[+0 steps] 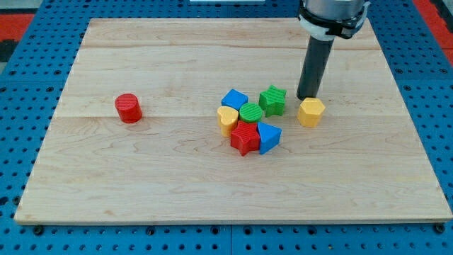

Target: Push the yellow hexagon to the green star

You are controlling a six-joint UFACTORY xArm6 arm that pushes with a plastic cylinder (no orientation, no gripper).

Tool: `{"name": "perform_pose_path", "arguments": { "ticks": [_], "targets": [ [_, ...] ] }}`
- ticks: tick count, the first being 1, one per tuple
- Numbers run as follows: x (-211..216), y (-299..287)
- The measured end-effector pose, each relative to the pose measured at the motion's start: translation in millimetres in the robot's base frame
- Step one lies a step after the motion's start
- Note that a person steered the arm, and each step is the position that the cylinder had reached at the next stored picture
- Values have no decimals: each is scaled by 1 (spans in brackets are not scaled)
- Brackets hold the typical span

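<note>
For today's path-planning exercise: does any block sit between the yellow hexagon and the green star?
No. The yellow hexagon lies just to the view's right of the green star, with only bare board between them. My tip stands just above the hexagon toward the view's top.

1 camera only, set above and in front of the table (141,184), looking obliquely down across it toward the view's top. Medium range: the whole table fits, blue pegboard (21,106) showing on every side. Arm enters from the top edge, cropped.
</note>
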State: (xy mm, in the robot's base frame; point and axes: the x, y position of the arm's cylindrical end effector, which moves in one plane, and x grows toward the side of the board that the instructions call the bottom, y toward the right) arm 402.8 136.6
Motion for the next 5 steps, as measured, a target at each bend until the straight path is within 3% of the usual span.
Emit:
{"name": "perform_pose_path", "arguments": {
  "ticks": [2, 3, 5],
  "targets": [
    [9, 85],
    [27, 77],
    [18, -8]
  ]
}}
